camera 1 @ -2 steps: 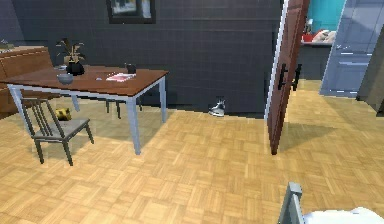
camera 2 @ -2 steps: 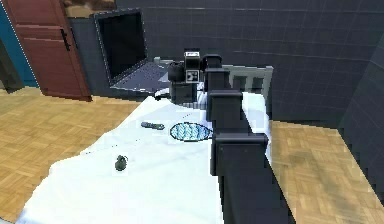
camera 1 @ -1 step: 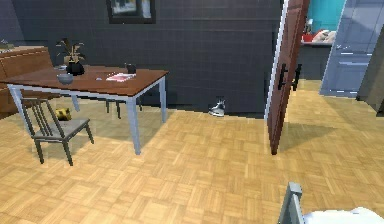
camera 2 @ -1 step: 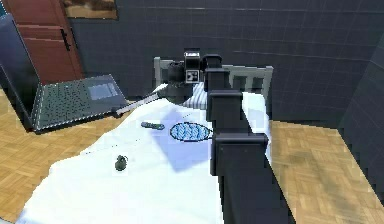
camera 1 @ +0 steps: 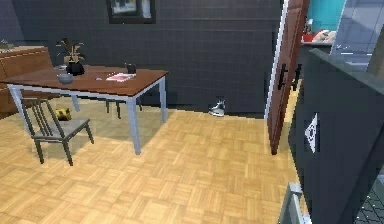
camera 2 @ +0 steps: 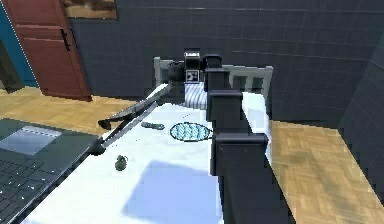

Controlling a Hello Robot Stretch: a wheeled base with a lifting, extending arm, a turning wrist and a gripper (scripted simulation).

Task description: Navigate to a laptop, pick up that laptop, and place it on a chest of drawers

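Dark grey open laptop (camera 2: 35,165) is held up off white-sheeted bed (camera 2: 165,195); dark two-finger gripper (camera 2: 176,74) near white slatted headboard (camera 2: 250,75), holds the laptop at its fingertips.

Soft, even light fills both views, leaving the wooden floor (camera 1: 190,170) bright, the dark wall (camera 1: 210,50) dim and faint shadow beneath the table (camera 1: 140,82) and chair (camera 1: 60,125) (upright edges, such as on the door (camera 1: 285,80), lean near the sides).
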